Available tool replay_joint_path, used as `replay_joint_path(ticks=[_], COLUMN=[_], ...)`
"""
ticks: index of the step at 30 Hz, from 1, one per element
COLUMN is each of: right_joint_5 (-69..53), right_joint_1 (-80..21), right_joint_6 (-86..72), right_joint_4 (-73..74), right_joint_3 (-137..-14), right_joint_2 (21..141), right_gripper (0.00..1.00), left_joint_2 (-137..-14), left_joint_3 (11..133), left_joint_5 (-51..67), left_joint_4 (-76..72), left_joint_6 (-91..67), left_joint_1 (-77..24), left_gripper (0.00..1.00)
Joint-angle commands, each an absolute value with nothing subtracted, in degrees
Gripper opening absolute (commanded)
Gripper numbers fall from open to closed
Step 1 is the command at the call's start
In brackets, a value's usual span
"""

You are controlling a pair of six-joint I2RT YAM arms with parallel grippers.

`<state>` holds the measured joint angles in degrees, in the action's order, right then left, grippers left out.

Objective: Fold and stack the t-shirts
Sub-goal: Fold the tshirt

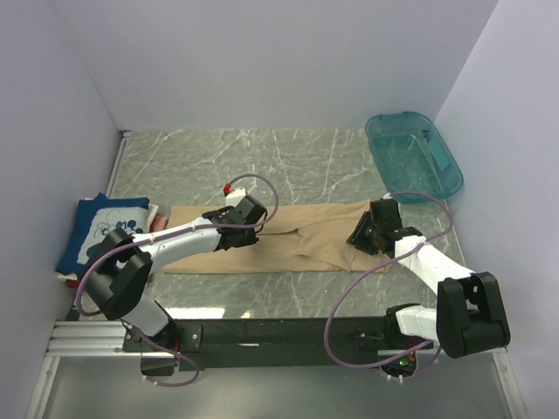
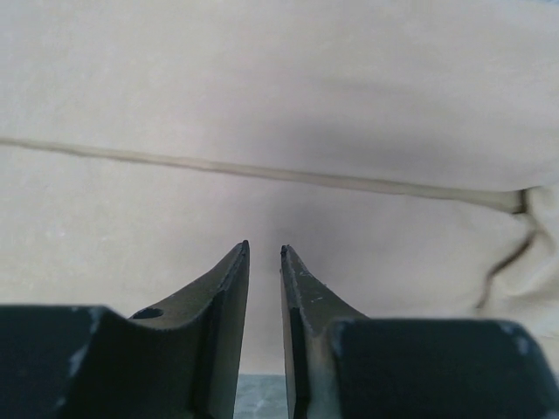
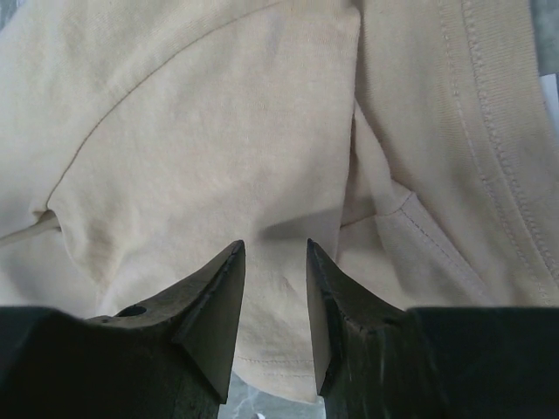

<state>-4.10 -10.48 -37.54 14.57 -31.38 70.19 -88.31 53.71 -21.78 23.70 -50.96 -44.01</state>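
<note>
The tan t-shirt lies flat across the middle of the table, folded into a long band. My left gripper is down over the band's left-middle part. In the left wrist view its fingers stand a narrow gap apart over the near edge of the cloth. My right gripper is at the band's right end. In the right wrist view its fingers are apart, with the hemmed edge of the tan cloth lying between them. The navy mouse-print shirt lies folded at the left, with a red edge under it.
A teal plastic tub stands at the back right by the wall. White walls close in the table on the left, back and right. Purple cables loop from both arms over the near part of the table.
</note>
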Motion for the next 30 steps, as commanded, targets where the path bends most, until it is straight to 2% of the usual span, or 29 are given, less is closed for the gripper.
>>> replay_joint_path(ticks=[1, 15, 19, 22, 30], right_joint_5=[-1.58, -2.81, -2.89, -5.18, -3.78], right_joint_1=[-10.63, -10.72, -10.81, -11.07, -13.01], right_joint_6=[-38.4, -38.94, -37.36, -35.95, -32.17], right_joint_4=[15.55, 14.85, 18.09, 23.19, 37.08], right_joint_3=[-35.06, -48.85, -58.16, -71.84, -100.25], right_joint_2=[69.87, 93.59, 100.35, 110.09, 126.63], right_gripper=[0.42, 0.4, 0.4, 0.36, 0.36], left_joint_2=[-86.92, -93.43, -93.25, -93.69, -96.5], left_joint_3=[51.24, 50.1, 49.31, 49.39, 51.94], left_joint_5=[-21.89, -23.47, -21.28, -19.08, -13.46], left_joint_4=[21.89, 20.74, 20.13, 19.78, 18.03], left_joint_6=[-52.47, -53.44, -54.58, -56.95, -68.02], left_joint_1=[-42.81, -42.71, -42.8, -43.33, -46.67], left_gripper=[0.26, 0.21, 0.2, 0.19, 0.23])
